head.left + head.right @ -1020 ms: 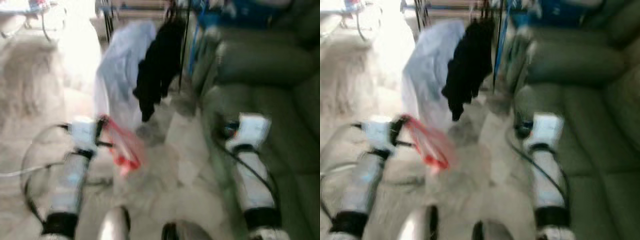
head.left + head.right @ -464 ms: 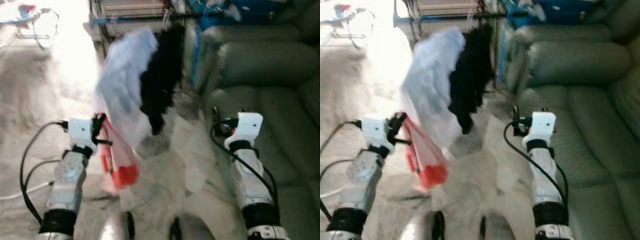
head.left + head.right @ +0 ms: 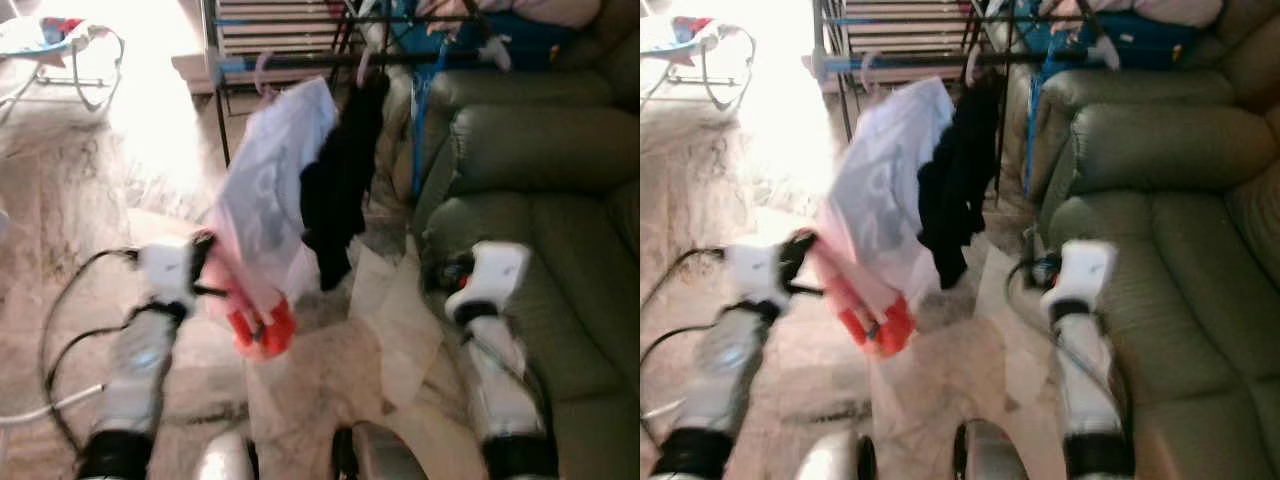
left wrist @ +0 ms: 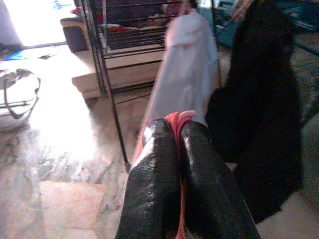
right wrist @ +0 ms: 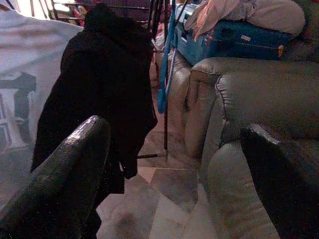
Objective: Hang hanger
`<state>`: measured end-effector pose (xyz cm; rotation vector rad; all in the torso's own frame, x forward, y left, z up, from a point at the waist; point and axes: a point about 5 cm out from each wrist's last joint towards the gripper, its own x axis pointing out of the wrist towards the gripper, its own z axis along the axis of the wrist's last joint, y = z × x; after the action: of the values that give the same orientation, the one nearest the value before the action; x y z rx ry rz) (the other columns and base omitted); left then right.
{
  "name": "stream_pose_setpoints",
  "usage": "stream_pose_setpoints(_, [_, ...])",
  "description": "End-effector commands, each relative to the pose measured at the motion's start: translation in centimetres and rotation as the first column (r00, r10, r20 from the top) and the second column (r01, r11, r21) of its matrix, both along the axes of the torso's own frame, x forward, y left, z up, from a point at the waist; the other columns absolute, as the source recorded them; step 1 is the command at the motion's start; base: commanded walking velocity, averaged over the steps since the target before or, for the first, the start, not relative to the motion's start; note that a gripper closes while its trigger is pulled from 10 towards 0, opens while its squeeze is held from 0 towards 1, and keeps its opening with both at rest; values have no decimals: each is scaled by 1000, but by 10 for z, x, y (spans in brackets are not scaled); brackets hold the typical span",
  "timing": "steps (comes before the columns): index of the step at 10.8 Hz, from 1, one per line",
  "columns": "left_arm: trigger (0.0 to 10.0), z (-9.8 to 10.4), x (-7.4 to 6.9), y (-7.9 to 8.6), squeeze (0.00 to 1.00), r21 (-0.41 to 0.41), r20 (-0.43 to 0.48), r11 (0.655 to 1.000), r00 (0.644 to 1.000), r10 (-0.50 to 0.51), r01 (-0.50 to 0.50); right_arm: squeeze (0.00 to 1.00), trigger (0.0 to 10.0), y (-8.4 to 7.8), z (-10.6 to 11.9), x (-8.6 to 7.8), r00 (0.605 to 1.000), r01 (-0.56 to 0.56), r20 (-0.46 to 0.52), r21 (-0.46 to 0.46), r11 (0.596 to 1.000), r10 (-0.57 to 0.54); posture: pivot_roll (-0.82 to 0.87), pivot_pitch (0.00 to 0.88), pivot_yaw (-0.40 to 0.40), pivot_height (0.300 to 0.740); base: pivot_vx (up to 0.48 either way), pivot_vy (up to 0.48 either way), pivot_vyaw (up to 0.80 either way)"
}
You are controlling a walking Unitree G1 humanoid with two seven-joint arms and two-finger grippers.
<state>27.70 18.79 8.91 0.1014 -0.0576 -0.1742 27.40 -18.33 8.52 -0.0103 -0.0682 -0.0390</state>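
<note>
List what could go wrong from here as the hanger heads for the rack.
1. The left gripper pinches the red hanger by a thin edge; it may slip out.
2. The white shirt and black garment already crowd the rack rail, so the hanger could snag them.
3. The right gripper, jaws open, hovers near the sofa and might bump it.
</note>
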Motion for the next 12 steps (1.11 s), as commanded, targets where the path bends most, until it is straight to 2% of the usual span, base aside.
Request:
stream_pose_setpoints(1, [10000, -2, -7, -9, 0, -7, 5, 1000, 1000, -20, 20, 0, 10000, -6, -9, -18, 999, 1, -38, -22, 1000, -1, -14, 191, -59, 740, 450, 0, 0])
stream_pose_setpoints(2, [10000, -3, -10, -13, 0, -7, 5, 1000, 1000, -29, 29, 0, 10000, -5, -14, -25, 998, -6, -57, -23, 1000, 4, -15, 199, -57, 740, 472, 0, 0])
stream_pose_setpoints(4, [10000, 0, -7, -19, 0, 3, 6, 1000, 1000, -10, 10, 0, 10000, -8, -6, -19, 1000, 8, -29, -27, 1000, -9, -16, 214, -60, 740, 0, 0, 0])
stream_pose_setpoints(5, [10000, -1, -10, -18, 0, -2, 5, 1000, 1000, -5, 5, 0, 10000, -9, -4, -22, 1000, 13, -26, -30, 999, -14, -18, 218, -67, 740, 0, 0, 0])
stream_pose_setpoints(6, [10000, -8, -21, -13, 0, -15, -20, 1000, 1000, 11, -11, 0, 10000, -12, -7, -33, 999, 17, -47, -36, 999, -19, -20, 216, -72, 740, 0, 0, 0])
stream_pose_setpoints(8, [10000, -11, -31, -13, 0, -21, -26, 1000, 1000, -15, 15, 0, 10000, -11, -9, -40, 998, 17, -67, -37, 999, -20, -20, 218, -74, 740, 0, 0, 0])
stream_pose_setpoints(10, [10000, -8, -30, -14, 0, -28, -19, 999, 1000, -25, 24, 0, 10000, -9, -4, -36, 999, 20, -47, -51, 998, -23, -21, 215, -71, 740, 360, 0, 0])
stream_pose_setpoints(12, [10000, -6, -28, -15, 0, -27, -15, 999, 1000, -27, 26, 0, 10000, -16, 4, -26, 999, 45, -14, -94, 995, -46, -21, 211, -68, 740, 469, 0, 0])
